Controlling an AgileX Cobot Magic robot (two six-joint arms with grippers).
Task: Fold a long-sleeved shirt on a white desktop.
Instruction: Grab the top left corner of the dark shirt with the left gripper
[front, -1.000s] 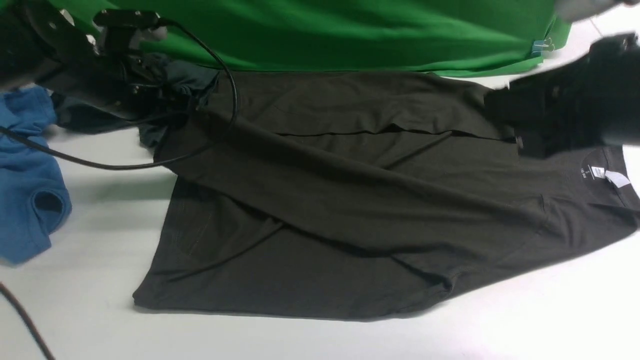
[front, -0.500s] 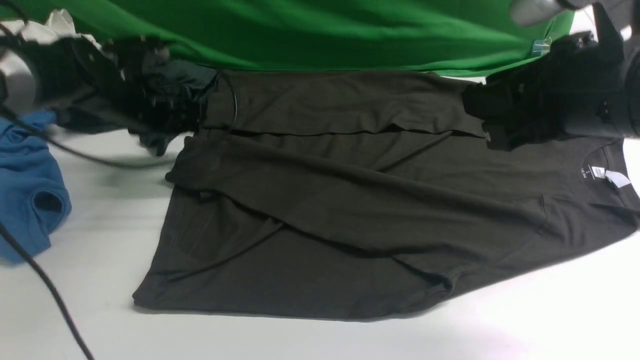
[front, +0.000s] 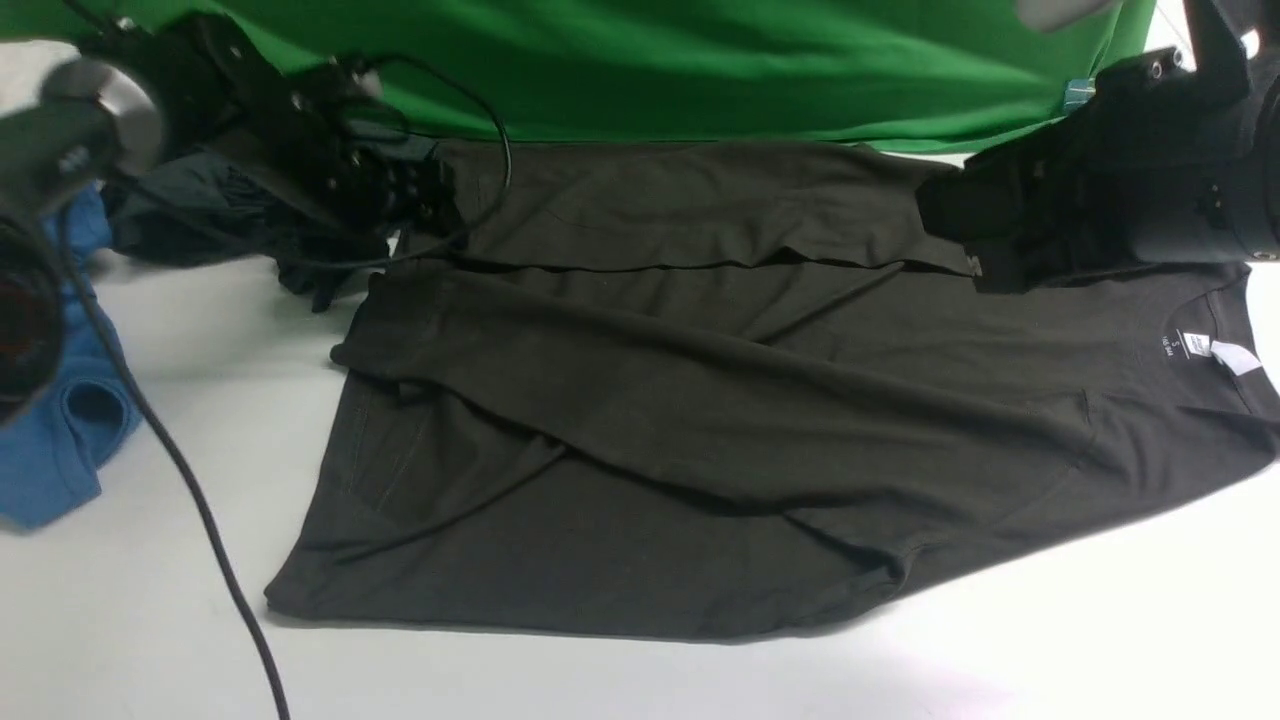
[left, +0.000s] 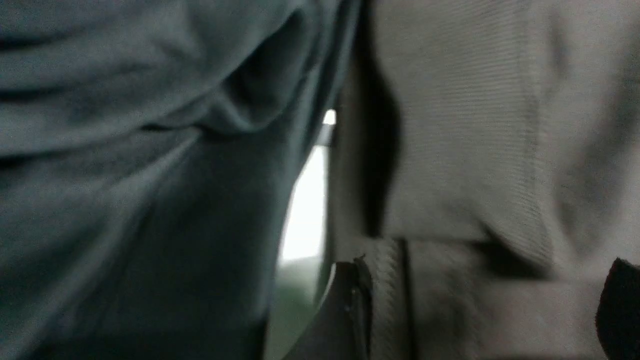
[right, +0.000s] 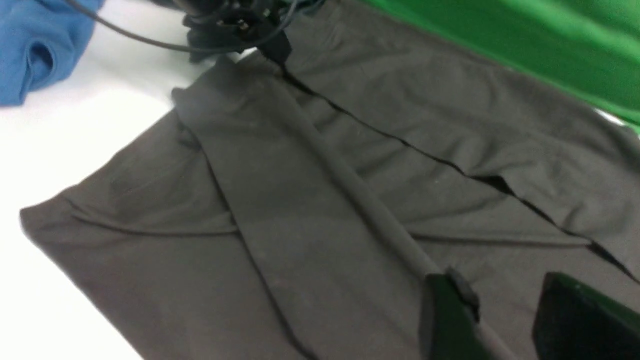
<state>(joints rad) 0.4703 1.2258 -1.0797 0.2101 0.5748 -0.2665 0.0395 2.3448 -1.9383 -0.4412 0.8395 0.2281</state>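
The long-sleeved shirt (front: 700, 400) lay flat on the white desktop (front: 150, 600), hem to the left, neck and white tag (front: 1235, 358) to the right, its near edge not yet folded. 1 sleeve (front: 620, 345) crossed the body on a slant; beyond it the far side was already turned in. Such thin, limp knit probably weighs little and sags, so pinching 2 corners of the near edge looked best. At far left the left gripper (front: 435, 195) stood spread by the hem corner, holding nothing. At far right the right gripper (front: 975, 250) hovered part-spread over the shoulder, seemingly empty.
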